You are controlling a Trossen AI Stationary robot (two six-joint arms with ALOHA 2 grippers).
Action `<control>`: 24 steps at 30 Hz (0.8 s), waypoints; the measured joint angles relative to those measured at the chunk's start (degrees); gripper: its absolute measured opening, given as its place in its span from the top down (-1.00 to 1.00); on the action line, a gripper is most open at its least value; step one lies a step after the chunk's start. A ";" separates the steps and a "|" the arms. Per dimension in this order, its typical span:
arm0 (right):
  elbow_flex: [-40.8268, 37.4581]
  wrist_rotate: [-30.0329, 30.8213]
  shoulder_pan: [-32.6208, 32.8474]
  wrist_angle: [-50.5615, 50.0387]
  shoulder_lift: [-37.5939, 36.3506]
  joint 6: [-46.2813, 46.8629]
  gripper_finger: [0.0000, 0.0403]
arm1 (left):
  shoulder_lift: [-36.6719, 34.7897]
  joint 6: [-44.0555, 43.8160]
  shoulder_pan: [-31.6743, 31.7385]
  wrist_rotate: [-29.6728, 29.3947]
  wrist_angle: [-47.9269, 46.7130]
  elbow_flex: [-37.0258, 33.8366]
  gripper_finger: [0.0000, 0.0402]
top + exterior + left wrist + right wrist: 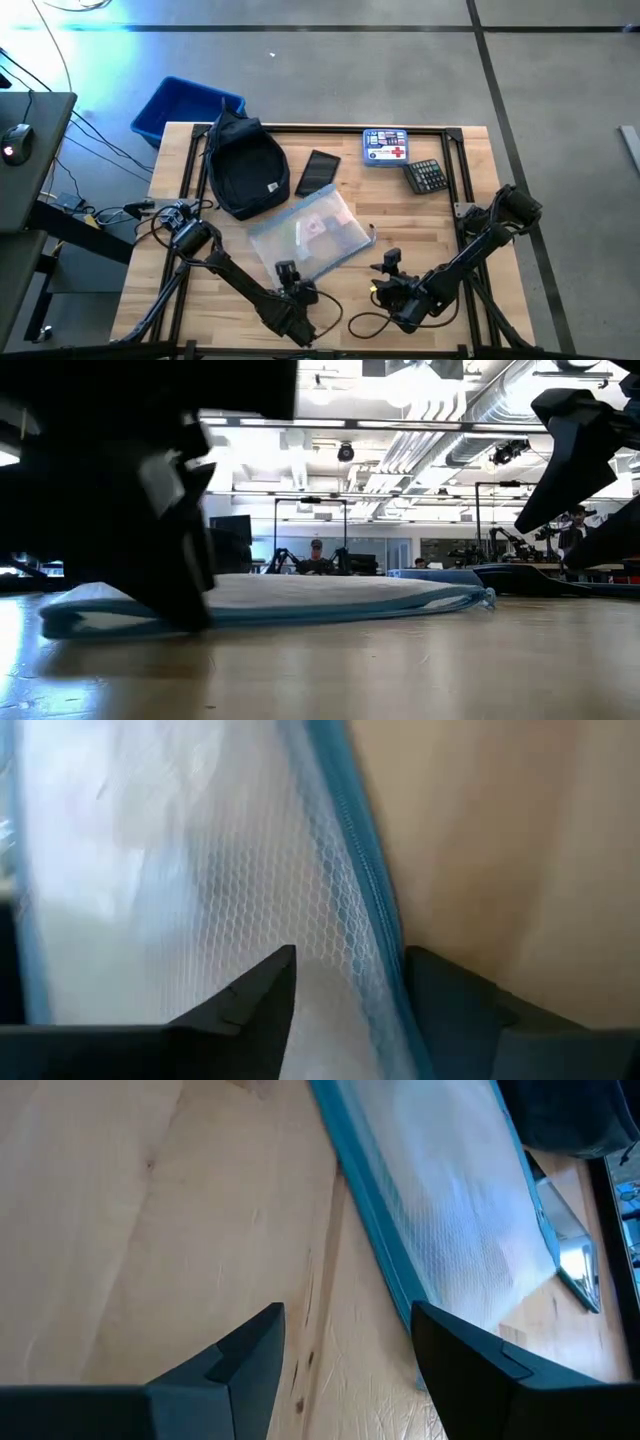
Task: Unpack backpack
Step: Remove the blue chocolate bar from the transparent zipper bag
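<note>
Table [400,215]: pale wood, smooth, slight sheen. Pouch [310,237]: clear mesh plastic w/ blue zip edge. Backpack [245,165]: matt dark cloth. Bin [180,105]: glossy blue plastic.

Overhead view straight down, low view table-level, wrist views close on mesh pouch [200,870]

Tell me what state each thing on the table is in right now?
Backpack: lying flat, top toward the bin.
Mesh pouch: flat on the table, zipped edge between the left pincer's open fingers.
Right pincer: open, empty.
Black case: lying flat.
</note>
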 joint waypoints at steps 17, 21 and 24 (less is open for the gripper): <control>0.00 0.00 -0.02 0.02 0.00 0.30 0.01 | -0.02 -9.59 0.52 2.09 -17.49 0.92 0.99; 0.00 0.00 0.00 0.04 0.00 0.29 0.01 | -0.05 1.43 0.59 7.80 -5.83 2.06 0.98; 0.00 -0.02 -0.02 0.04 0.00 0.32 0.01 | -0.07 1.80 0.59 6.55 -1.84 2.14 0.95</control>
